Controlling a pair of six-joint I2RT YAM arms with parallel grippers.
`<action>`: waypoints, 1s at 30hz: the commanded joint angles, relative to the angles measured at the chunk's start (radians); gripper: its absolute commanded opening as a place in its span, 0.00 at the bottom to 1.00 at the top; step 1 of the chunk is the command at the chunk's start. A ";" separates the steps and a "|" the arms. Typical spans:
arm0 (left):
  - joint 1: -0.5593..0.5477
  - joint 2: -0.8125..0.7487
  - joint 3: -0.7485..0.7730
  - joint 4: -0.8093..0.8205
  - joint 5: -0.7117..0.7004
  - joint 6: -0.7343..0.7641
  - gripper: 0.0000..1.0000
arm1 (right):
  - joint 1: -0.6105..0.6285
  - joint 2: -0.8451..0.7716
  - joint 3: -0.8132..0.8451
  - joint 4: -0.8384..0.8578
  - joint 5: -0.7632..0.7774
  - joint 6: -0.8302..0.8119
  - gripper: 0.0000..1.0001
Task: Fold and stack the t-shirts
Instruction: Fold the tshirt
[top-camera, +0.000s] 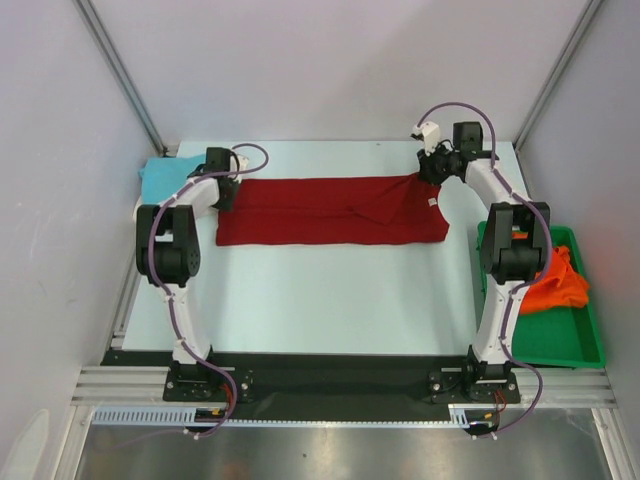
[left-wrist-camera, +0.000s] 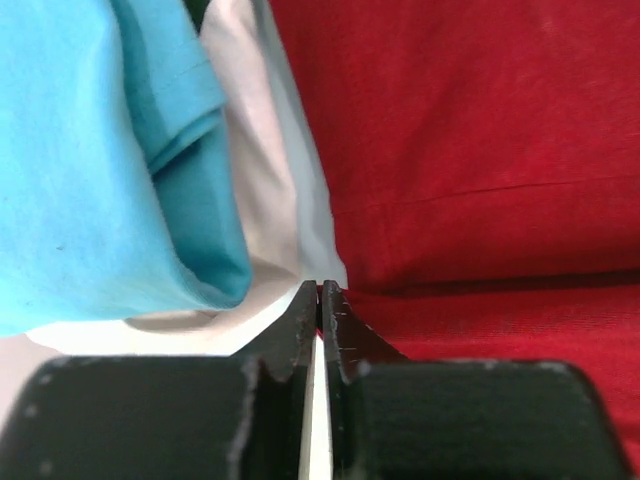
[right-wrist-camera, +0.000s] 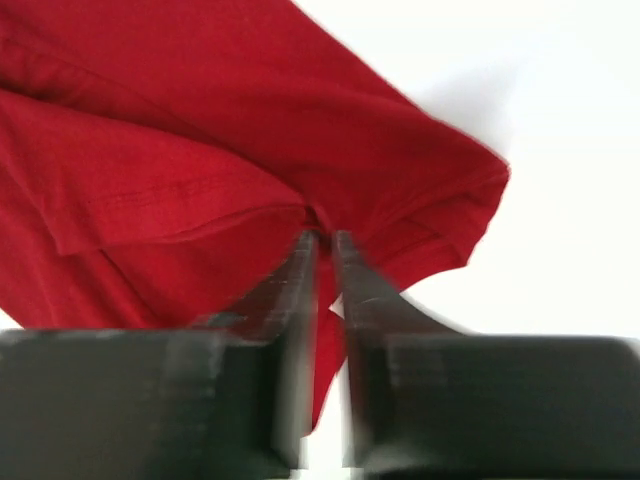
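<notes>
Presently the dark red shirt lies spread across the table's far side, right gripper clenched on its bunched corner, left gripper closed at the opposite edge with hold unconfirmed, so an uneven lift risks slippage and a skewed fold.

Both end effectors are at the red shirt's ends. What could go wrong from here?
The right end effector pinches only a bunched corner of the dark red t-shirt; it may slip under tension. The left end effector is closed at the shirt's edge with no red cloth visible in its grip, so the fold may skew. The turquoise t-shirt beside it could get dragged.
</notes>
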 joint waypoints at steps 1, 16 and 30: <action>-0.004 -0.015 0.037 0.036 -0.089 0.003 0.09 | 0.012 -0.015 0.043 0.091 0.056 0.055 0.27; -0.186 -0.202 -0.148 0.030 -0.071 0.015 0.46 | 0.052 -0.124 -0.066 -0.166 -0.130 -0.018 0.49; -0.206 -0.158 -0.264 0.008 -0.050 0.070 0.45 | 0.106 -0.013 -0.103 -0.264 -0.170 -0.199 0.47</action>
